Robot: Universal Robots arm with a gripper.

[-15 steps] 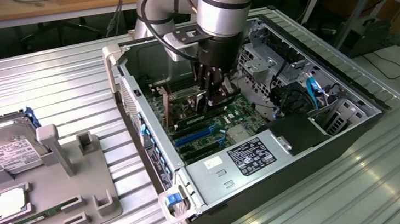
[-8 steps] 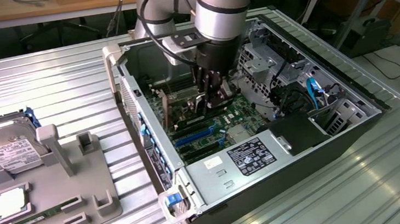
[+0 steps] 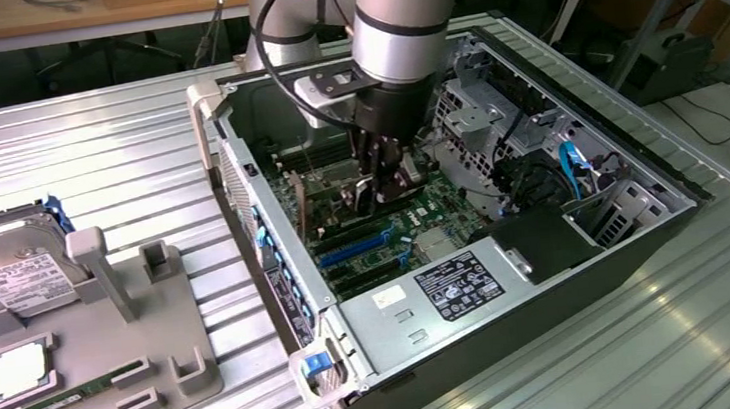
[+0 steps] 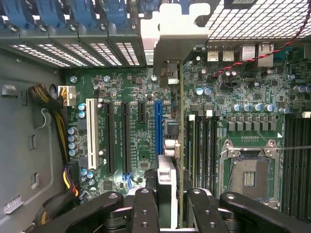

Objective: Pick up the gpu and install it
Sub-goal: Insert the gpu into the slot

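My gripper (image 3: 383,181) reaches down into the open computer case (image 3: 234,167) over the green motherboard (image 3: 407,226). It is shut on the gpu (image 4: 180,145), which I see edge-on in the wrist view as a thin brownish strip running away from the fingers (image 4: 146,208). The card's silver bracket (image 4: 177,41) points at the case's rear slot openings. The card lies along the blue expansion slot (image 4: 158,126), just to one side of it. Whether its edge touches the board I cannot tell.
On the board there are black slots (image 4: 125,136), a white slot (image 4: 92,141), memory slots (image 4: 204,145) and a CPU socket (image 4: 248,174). At the exterior view's left, a grey holder (image 3: 123,328) carries a silver hard drive (image 3: 10,274) and a green memory stick (image 3: 63,402).
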